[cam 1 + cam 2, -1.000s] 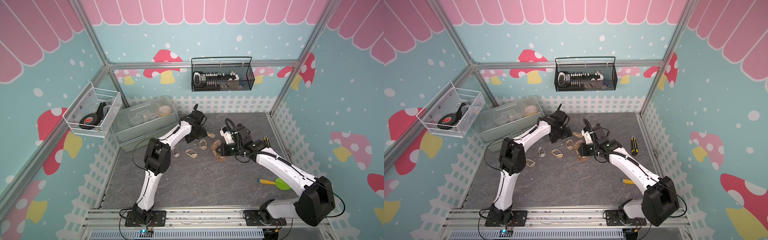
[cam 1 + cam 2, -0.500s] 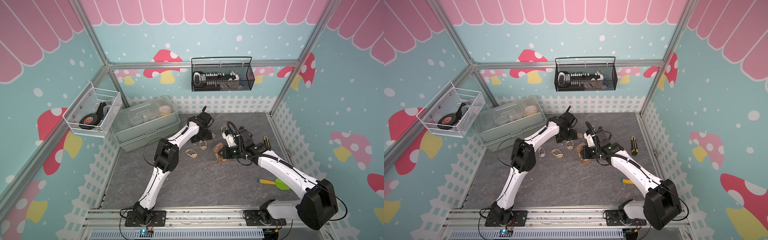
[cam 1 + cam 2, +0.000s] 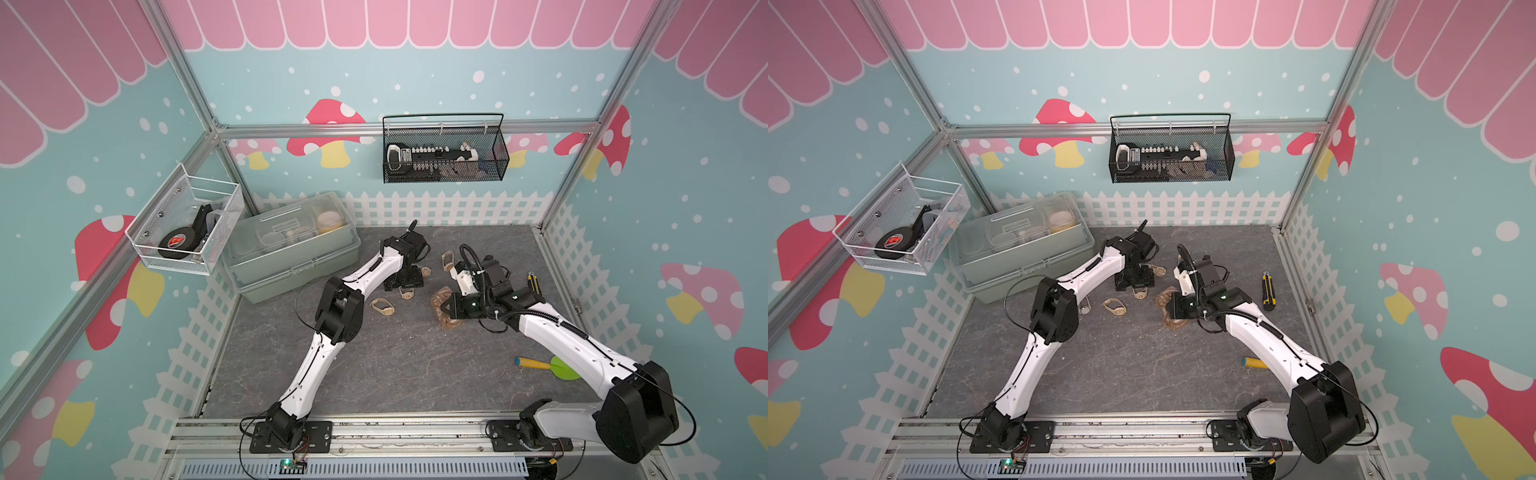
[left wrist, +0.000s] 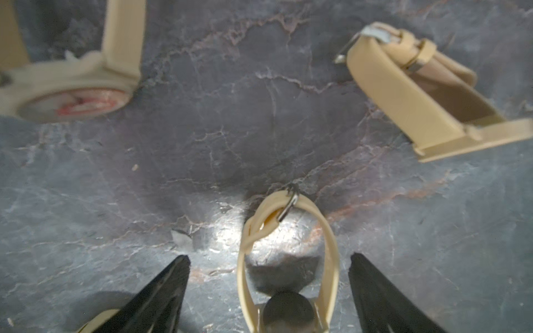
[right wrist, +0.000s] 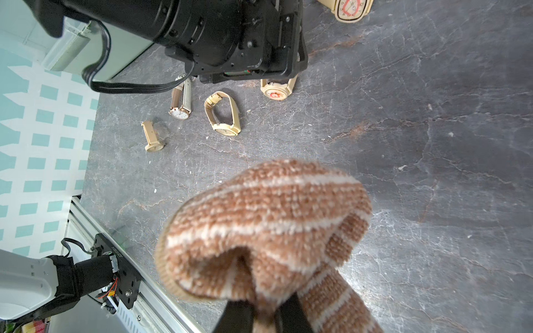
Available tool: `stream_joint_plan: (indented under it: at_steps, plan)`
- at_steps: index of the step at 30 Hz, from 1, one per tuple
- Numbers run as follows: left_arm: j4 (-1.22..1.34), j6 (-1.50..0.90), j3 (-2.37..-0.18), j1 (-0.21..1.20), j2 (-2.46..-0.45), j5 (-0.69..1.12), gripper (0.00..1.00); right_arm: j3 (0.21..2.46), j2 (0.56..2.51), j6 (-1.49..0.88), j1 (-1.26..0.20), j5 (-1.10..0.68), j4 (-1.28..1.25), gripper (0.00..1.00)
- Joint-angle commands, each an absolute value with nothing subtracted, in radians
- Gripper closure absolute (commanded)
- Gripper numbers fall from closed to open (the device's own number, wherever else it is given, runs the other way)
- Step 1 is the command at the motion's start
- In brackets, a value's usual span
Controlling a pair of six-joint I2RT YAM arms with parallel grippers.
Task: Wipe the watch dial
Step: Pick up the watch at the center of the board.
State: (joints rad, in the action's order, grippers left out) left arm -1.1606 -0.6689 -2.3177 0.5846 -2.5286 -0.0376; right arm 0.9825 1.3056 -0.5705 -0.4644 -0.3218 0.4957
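Your left pincer stands wide, its fingers either side of the watch strap, clear of it; your right pincer clamps the striped cloth.

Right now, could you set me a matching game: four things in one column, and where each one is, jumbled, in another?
Things: 1 striped cloth; 2 utility knife; 3 black wire basket; 4 one cream watch.
Places: A hanging on the back wall; B between the open jaws of the left gripper; C pinched in the right gripper; D lying on the table beside the right arm.
Pairs: 1-C, 2-D, 3-A, 4-B.
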Motion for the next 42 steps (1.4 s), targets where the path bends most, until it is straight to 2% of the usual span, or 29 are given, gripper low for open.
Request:
stream_joint_plan:
  at_steps: [1,16,23,32,42]
  plan:
    - [-1.189,-0.646,-2.345,0.596,-2.555,-0.067,0.17,0.970,1.281,-0.581,-0.459,-0.323,0.483,1.00]
    - [-1.189,-0.647,-2.375,0.596,-2.603,-0.063,0.33,0.958,1.265,-0.584,-0.448,-0.322,0.483,1.00]
    - [-1.188,-0.646,-2.367,0.596,-2.604,-0.067,0.46,0.956,1.264,-0.583,-0.443,-0.322,0.485,1.00]
    - [-1.184,-0.652,-2.329,0.595,-2.584,-0.070,0.56,0.965,1.270,-0.580,-0.440,-0.328,0.483,1.00]
    - [-1.172,-0.658,-2.310,0.595,-2.577,-0.077,0.76,0.959,1.262,-0.581,-0.439,-0.333,0.485,1.00]
